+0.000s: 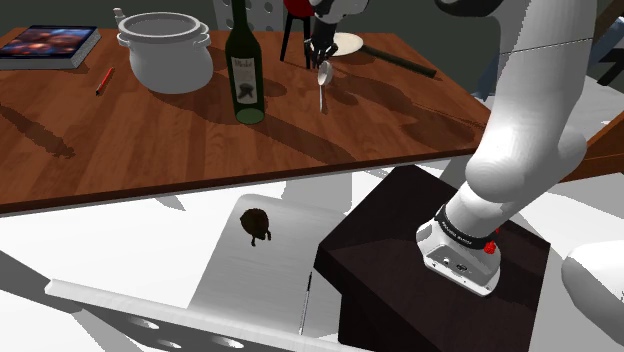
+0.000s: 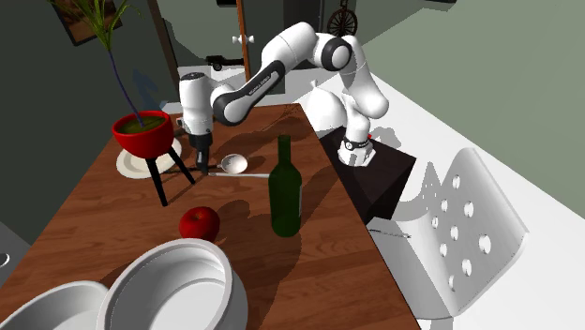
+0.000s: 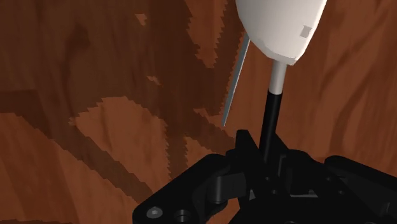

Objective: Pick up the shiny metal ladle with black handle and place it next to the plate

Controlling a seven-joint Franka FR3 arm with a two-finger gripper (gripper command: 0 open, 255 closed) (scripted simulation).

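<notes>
Over table [image 1: 150, 130], gripper [image 3: 269, 146] clamps ladle [image 3: 280, 32] hdl.

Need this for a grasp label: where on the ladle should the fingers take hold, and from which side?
Take the ladle by its thin black handle, just behind the grey neck, coming from above with one finger on each side. The shaft is straight and narrow, while the bowl is broad and rounded. The fingers look clasped on it this way.

Wooden table [image 1: 120, 140]: book [image 1: 48, 46], red pen [image 1: 104, 81], pot [image 1: 168, 55], bottle [image 1: 244, 70], plate [image 1: 347, 44]
</notes>
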